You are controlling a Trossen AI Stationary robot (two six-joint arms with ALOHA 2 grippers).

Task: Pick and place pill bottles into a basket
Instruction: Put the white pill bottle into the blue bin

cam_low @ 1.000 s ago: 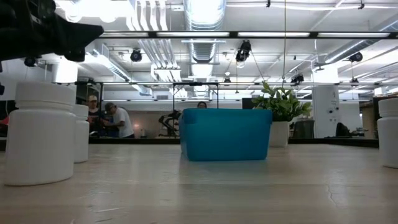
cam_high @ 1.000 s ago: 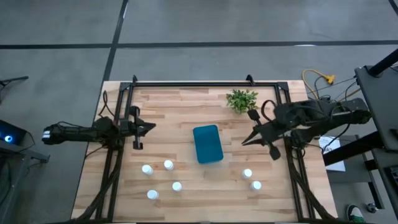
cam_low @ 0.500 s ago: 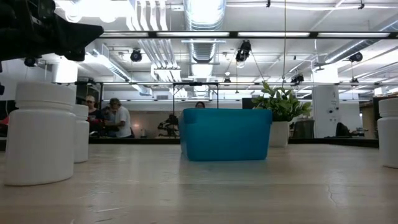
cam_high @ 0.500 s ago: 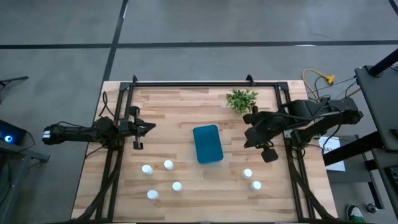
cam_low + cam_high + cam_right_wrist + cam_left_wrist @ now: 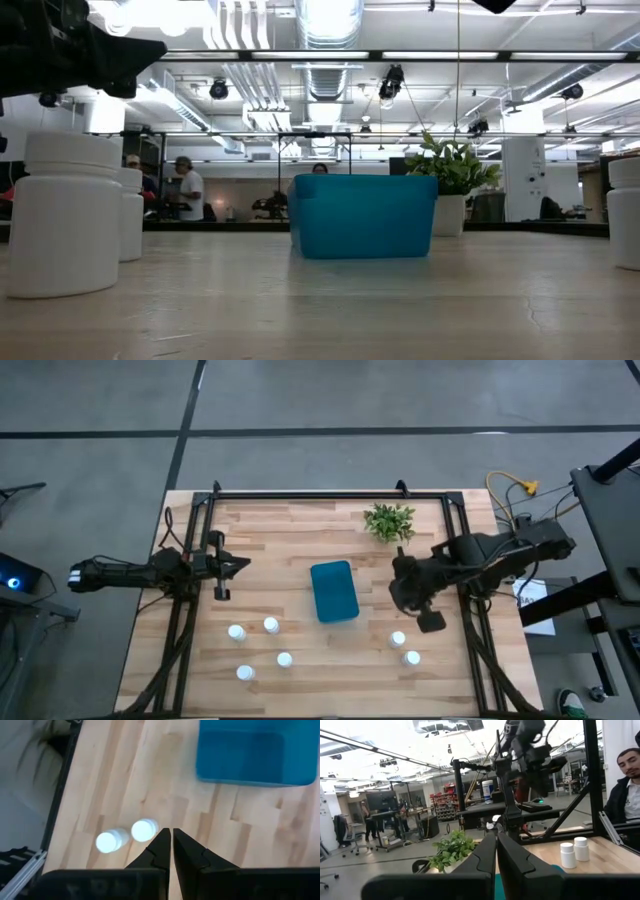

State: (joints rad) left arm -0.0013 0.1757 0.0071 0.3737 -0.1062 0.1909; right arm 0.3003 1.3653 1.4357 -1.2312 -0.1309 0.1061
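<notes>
Both arms are dark, nearly black, slim jointed tubes with chunky housings. The left tool and right tool each have two tapered black fingers – cables loop along the right arm.

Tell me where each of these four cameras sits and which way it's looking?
High view: above the table, looking straight down on the basket, six pill bottles and both arms.
Low view: at table-top height, looking level at the basket; a dark arm part shows top left.
Left wrist view: on the left arm, looking across past its shut tool at the plant.
Right wrist view: looking down past its shut tool.
Both wrist views share the same two bottles.
</notes>
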